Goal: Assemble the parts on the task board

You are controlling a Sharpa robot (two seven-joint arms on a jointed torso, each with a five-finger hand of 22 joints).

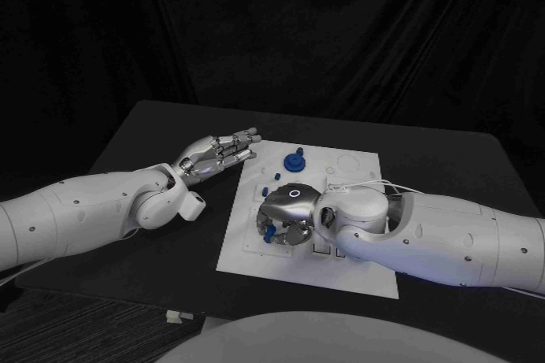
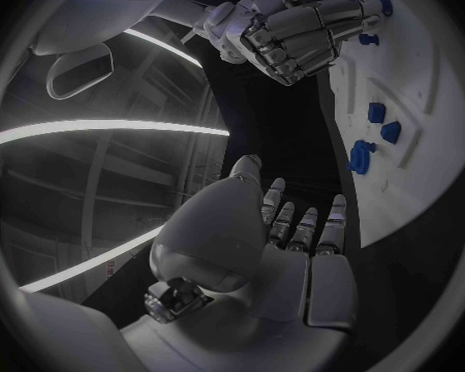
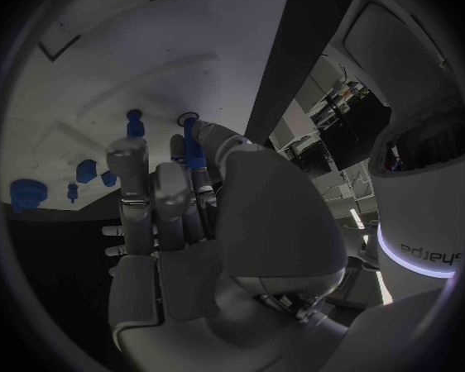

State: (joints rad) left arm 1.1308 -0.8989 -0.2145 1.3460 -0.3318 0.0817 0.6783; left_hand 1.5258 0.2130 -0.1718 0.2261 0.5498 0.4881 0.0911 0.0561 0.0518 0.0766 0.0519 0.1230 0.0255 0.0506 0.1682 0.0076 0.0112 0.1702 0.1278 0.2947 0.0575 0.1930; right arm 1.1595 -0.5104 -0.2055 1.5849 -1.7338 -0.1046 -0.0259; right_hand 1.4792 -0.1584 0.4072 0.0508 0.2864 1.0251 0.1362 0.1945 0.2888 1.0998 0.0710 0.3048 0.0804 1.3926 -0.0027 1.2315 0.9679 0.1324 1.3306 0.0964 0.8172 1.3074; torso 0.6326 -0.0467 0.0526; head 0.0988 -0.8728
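The white board lies in the middle of the black surface, and it serves as the landmark here.

The right hand is over the board's near-left part, fingers curled down toward it. In the right wrist view, a slim blue peg sits between the thumb and the fingers, so the hand holds that peg. In the head view small bits of blue show under the hand.

The left hand is just off the board's far-left edge, above the surface. Its fingers lie straight and slightly apart, and it holds nothing.

On the far part of the board, beyond the right hand, a blue knob-shaped part stands upright. Near it lie smaller blue pieces. The left wrist view shows 2 small blue blocks side by side on the board, with a round toothed blue part close by them toward the board's edge.

A thin white cable runs over the board's far-right part, next to the right arm.
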